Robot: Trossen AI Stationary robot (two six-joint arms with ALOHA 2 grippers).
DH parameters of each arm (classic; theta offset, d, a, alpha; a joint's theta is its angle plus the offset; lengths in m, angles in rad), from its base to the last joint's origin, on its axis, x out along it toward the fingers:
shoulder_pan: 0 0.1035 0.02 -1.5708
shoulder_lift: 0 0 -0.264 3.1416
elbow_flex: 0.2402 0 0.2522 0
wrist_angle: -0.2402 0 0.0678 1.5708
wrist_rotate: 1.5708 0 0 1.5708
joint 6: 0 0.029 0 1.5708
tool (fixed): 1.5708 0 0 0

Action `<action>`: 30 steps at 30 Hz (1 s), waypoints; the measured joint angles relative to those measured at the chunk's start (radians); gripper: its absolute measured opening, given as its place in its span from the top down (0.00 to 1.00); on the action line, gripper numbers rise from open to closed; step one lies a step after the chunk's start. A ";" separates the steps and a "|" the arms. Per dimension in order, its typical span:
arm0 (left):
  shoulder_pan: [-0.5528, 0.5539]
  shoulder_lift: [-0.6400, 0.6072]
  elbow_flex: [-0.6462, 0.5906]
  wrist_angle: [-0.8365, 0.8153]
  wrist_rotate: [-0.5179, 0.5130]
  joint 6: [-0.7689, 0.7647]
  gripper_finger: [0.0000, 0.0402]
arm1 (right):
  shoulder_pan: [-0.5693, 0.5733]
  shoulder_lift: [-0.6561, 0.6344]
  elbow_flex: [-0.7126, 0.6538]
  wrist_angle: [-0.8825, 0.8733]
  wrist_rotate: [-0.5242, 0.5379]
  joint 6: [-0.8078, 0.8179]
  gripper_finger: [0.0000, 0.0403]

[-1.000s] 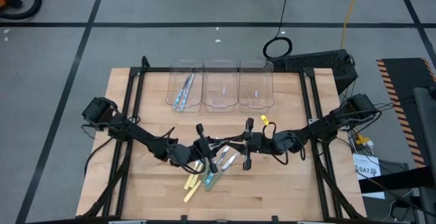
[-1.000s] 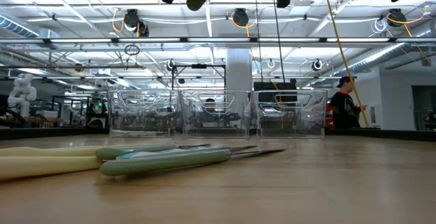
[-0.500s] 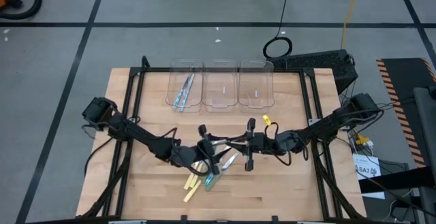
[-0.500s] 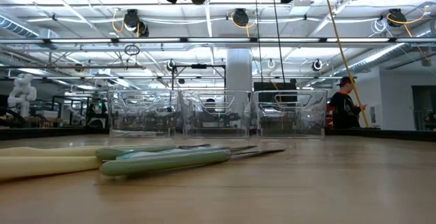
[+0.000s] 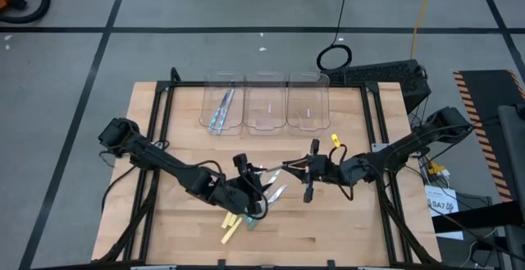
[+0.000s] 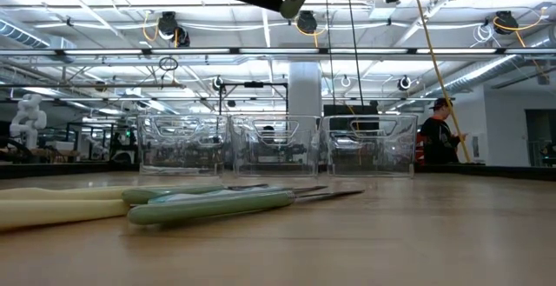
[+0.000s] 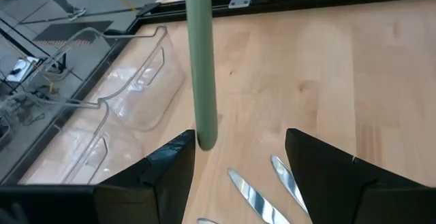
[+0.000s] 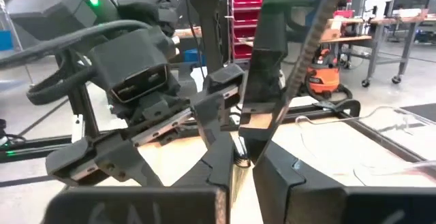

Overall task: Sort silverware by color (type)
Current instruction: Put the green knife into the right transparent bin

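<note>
A green-handled utensil [image 5: 271,169] hangs aslant above the table between my two grippers, sloping down toward the left one. My right gripper [image 5: 289,167] is shut on one end. The free end of its green handle [image 7: 203,81] stands between the open fingers of my left gripper [image 7: 238,139]. More silverware lies flat on the wood below: yellow handles [image 5: 230,226], green handles [image 6: 213,204] and silvery heads [image 7: 255,197]. Two blue-handled pieces [image 5: 221,109] lie in the left clear bin [image 5: 210,98]. My right gripper pinches the utensil between its two fingers at the end away from the handle's free end [image 8: 238,176]. The fingers come level from the table's right and run along the utensil, which is lifted clear. My left gripper has the handle's tip [image 7: 206,141] close by one finger [image 7: 178,157]; whether they touch I cannot tell.
Three clear bins stand in a row at the table's far side; the middle bin [image 5: 265,127] and the right bin [image 5: 307,125] show nothing inside. A black frame [image 5: 164,114] runs along the table's sides. A person [image 6: 437,138] stands in the room beyond.
My left gripper has opened, letting go of the green handle, and has tipped downward. My right gripper, still shut on the utensil, has moved toward the table's right edge and slightly up, drawing the utensil along with it.
</note>
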 joint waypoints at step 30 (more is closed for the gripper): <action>0.051 0.000 -0.008 0.029 0.060 0.041 0.73 | 0.007 -0.005 0.000 -0.022 -0.064 0.032 0.92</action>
